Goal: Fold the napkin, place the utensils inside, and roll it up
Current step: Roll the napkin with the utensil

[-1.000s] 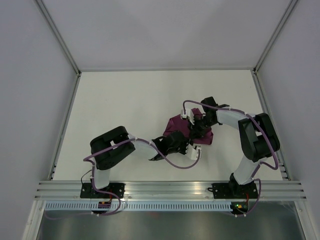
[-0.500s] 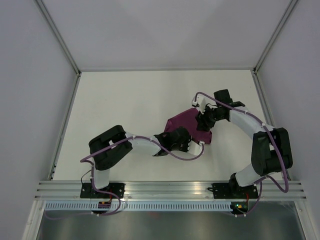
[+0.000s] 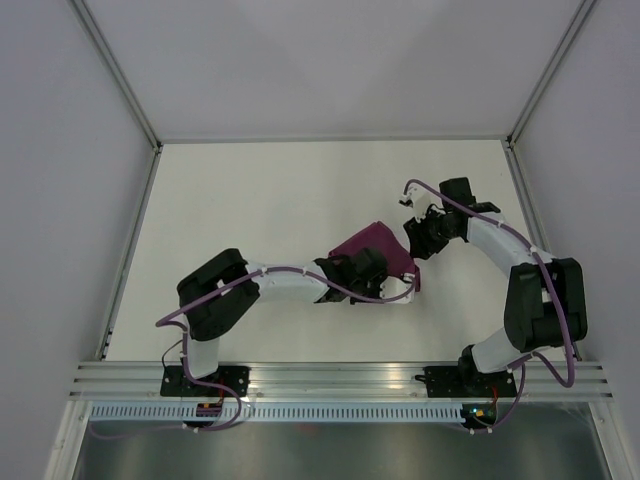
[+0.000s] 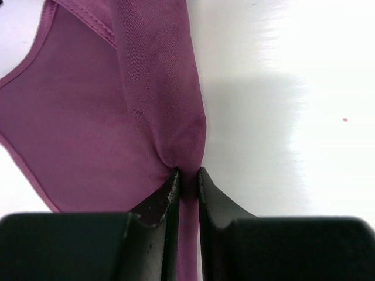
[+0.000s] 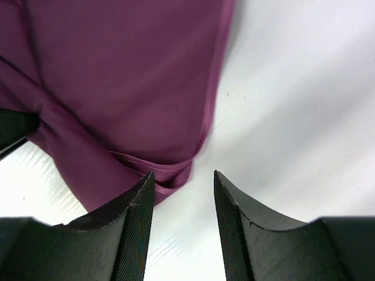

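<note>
I see the napkin [image 3: 372,248] lying rumpled right of centre on the white table [image 3: 250,210], between my two arms. Its magenta cloth is drawn up into a ridge in the left wrist view (a hem runs along one side). The left gripper [image 4: 187,178] is pinched tight on that ridge at the napkin's near side; the right gripper [image 5: 183,181] sits at the cloth's far-right edge, jaws apart and holding nothing, with a hemmed corner showing beside one finger.
</note>
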`<state>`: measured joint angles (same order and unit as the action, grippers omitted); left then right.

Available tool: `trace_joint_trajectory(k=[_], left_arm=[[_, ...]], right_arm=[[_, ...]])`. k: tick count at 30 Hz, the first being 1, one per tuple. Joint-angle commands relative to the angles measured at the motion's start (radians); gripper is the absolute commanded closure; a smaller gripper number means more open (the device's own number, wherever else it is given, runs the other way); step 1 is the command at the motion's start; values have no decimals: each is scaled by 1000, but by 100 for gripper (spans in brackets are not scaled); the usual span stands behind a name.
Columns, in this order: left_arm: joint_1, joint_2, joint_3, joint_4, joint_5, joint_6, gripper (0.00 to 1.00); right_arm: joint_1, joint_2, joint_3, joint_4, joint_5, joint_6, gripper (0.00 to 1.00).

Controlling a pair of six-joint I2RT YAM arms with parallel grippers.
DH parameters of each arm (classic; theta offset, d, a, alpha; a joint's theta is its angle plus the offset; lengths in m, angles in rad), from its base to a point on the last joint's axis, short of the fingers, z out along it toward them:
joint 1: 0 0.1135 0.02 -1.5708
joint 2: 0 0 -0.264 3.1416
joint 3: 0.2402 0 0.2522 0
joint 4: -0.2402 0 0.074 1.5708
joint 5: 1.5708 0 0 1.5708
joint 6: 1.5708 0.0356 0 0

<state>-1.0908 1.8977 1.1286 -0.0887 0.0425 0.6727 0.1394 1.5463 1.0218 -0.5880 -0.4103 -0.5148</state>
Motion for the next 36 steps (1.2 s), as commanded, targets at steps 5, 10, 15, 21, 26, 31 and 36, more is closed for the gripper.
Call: trace_joint_trajectory(k=[5,10,15,21,26,31,36], left_arm=[[6,-29,72,-241,222,-160,98],[60,-14,141,-327,348,-234,98],[103,-12,178,-374,434,-274,98],[149,40,226,-454,513,-308,98],[150,115,284,-510,546,-308,98],[169,147,322,-537,569,-309,98],[204,173,379,-568,619,-323,98]], right_arm=[[-55,-77,-19,-35,12,15,50],[-60,-141,-26,-67,-25,-11,49],[-60,-190,-17,-99,-76,-40,49],[-60,-244,-8,-170,-142,-132,48],[-60,-320,-19,-266,-237,-250,46],[-60,-387,-61,-354,-331,-408,43],[-26,-433,-109,-349,-326,-499,41]])
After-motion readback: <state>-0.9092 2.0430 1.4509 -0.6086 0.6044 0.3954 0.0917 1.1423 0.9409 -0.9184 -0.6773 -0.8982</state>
